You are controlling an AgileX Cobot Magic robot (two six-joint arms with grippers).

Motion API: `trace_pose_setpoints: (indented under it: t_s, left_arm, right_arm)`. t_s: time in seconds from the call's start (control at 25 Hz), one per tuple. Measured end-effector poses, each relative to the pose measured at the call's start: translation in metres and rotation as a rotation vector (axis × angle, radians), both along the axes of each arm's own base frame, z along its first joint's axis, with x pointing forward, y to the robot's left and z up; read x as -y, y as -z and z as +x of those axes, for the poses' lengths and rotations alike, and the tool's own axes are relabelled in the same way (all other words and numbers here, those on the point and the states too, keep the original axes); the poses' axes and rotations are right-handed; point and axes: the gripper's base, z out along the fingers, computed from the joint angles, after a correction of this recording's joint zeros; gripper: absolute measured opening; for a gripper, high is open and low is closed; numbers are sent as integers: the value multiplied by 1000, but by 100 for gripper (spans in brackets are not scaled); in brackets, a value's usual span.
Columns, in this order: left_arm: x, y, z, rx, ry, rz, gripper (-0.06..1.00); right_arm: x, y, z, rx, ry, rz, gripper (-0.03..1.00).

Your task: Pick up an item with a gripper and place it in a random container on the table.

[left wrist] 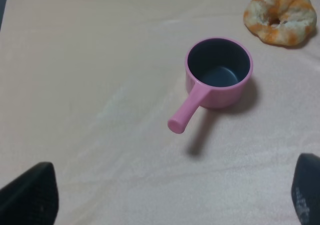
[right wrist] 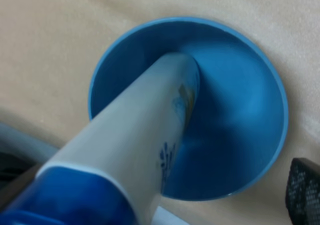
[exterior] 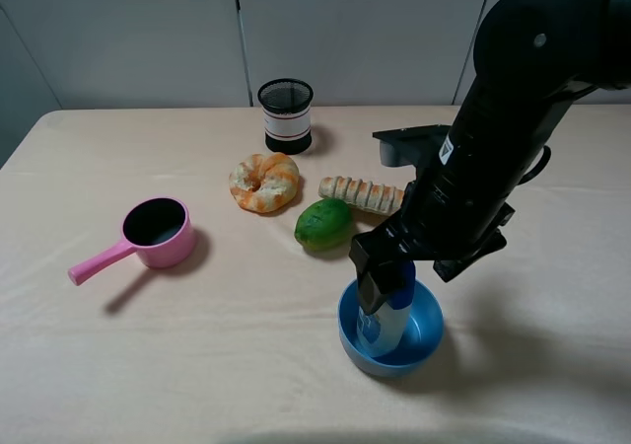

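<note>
The white lotion bottle [exterior: 390, 323] with its blue cap stands tilted, base down, inside the round blue bowl [exterior: 427, 318] at the front right of the table [exterior: 237, 355]. My right gripper [exterior: 383, 278] is right above the bowl, around the bottle's cap end. In the right wrist view the bottle [right wrist: 145, 130] runs down into the bowl [right wrist: 245, 105]. The right gripper [right wrist: 160, 185] is only part open, its fingers close around the bottle. My left gripper [left wrist: 170, 197] is open and empty above the cloth, near the pink saucepan.
A pink saucepan [exterior: 158, 232] with a handle sits at the left and also shows in the left wrist view [left wrist: 220, 72]. A green fruit [exterior: 323, 224], a bread stick [exterior: 360, 194], a ring-shaped bread [exterior: 264, 182] and a black mesh cup [exterior: 286, 115] lie behind the bowl.
</note>
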Motion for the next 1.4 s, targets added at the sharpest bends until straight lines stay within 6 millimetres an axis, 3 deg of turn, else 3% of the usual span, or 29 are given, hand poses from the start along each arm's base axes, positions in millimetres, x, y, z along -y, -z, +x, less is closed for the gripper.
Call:
trace_pose_setpoints:
  t_s: [0.24,0.4,0.68,1.04,1.4]
  left_arm:
    - [0,0,0,0,0,0,94]
    - [0,0,0,0,0,0,94]
    - [0,0,0,0,0,0,94]
    - [0,0,0,0,0,0,94]
    - [0,0,0,0,0,0,94]
  right_arm:
    - [-3,-18,2,8,-11,20,69]
    - [-10,-57,7,35,-35,67,69]
    - [-11,-102,7,84,-64,118,69]
    - [9,-146,-16,204,-67,219,69]
    - [32,-178,-39,332,-73,273,69]
